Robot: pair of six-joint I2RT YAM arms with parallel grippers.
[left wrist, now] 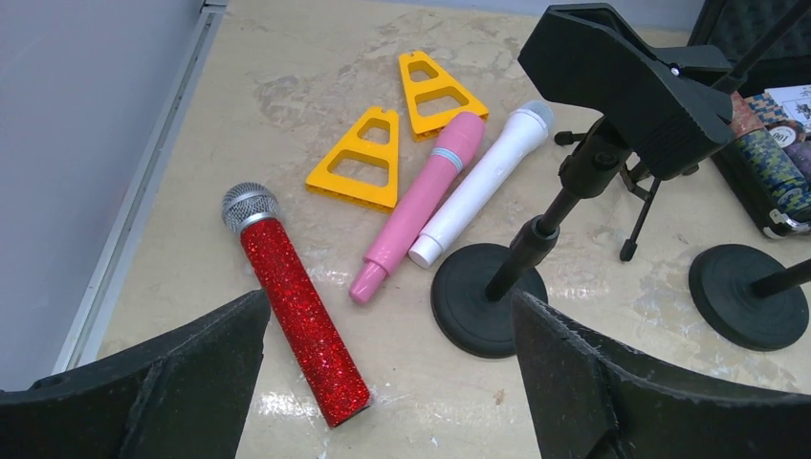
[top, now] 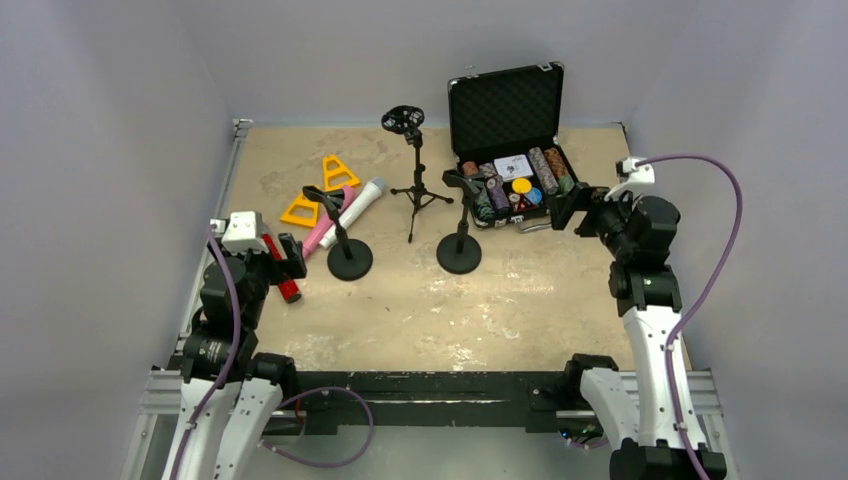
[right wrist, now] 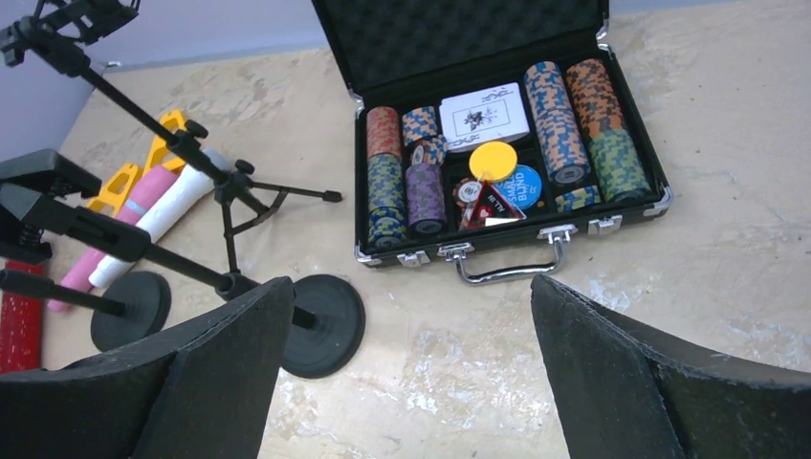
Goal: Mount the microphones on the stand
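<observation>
The glittery red microphone [left wrist: 296, 311] lies on the table under my open left gripper [left wrist: 387, 306], near its left finger; it also shows in the top view [top: 287, 288]. The pink microphone [left wrist: 421, 206] and the white microphone [left wrist: 483, 182] lie side by side beyond it. A round-base stand [left wrist: 488, 301] with a black clip [left wrist: 626, 81] is right of them. A second round-base stand [top: 459, 252] and a tripod stand [top: 415, 190] stand mid-table. My left gripper [top: 285, 255] and right gripper [top: 570, 205] are both open and empty. The right gripper [right wrist: 411, 287] hovers in front of the case.
An open black case [top: 505, 105] of poker chips sits at the back right; it also shows in the right wrist view [right wrist: 459, 38]. Two yellow triangular pieces [left wrist: 440, 91] [left wrist: 359, 163] lie behind the microphones. Walls enclose the table on three sides.
</observation>
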